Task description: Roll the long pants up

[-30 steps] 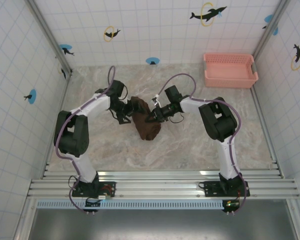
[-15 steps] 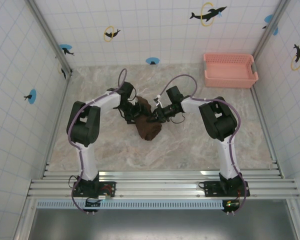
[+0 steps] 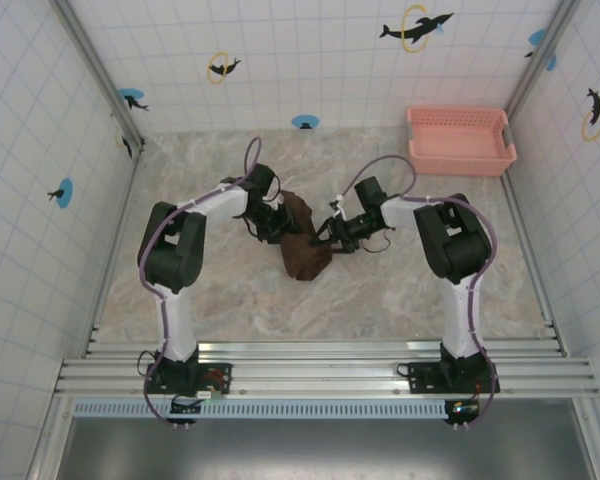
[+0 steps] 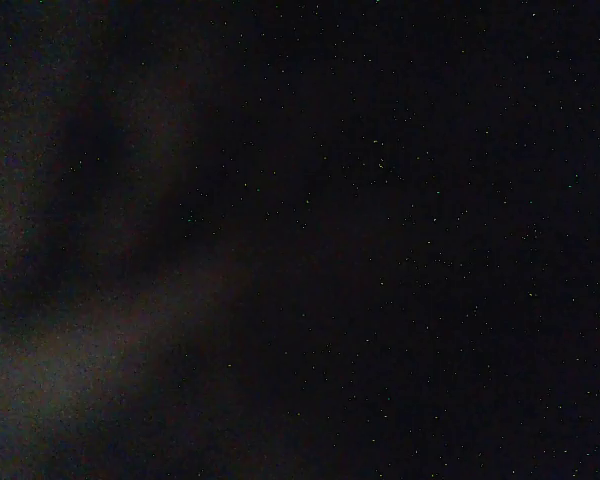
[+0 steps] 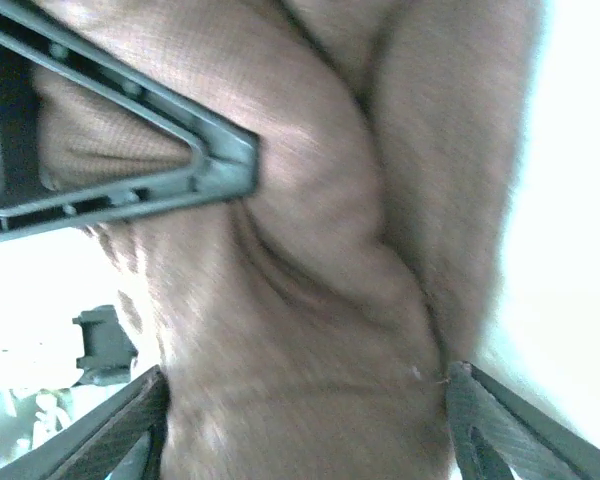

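Note:
The long pants (image 3: pixel 302 245) lie as a dark brown rolled bundle on the marble table, between the two arms. My left gripper (image 3: pixel 278 226) presses into the bundle's upper left side, and its wrist view is dark against the cloth. My right gripper (image 3: pixel 327 236) is at the bundle's right side. In the right wrist view the pants (image 5: pixel 310 300) fill the gap between the spread fingers of my right gripper (image 5: pixel 305 425), which is open. One grey finger of the left gripper (image 5: pixel 180 165) lies against the cloth at the upper left.
A pink basket (image 3: pixel 460 140) stands at the back right corner. Tiled walls close in the table (image 3: pixel 230 300) on three sides, and the metal rail with the arm bases runs along the near edge.
The left arm has swung right and pushed its gripper into the bundle. The right gripper has opened and drawn back a little to the right. The bundle has shifted slightly right.

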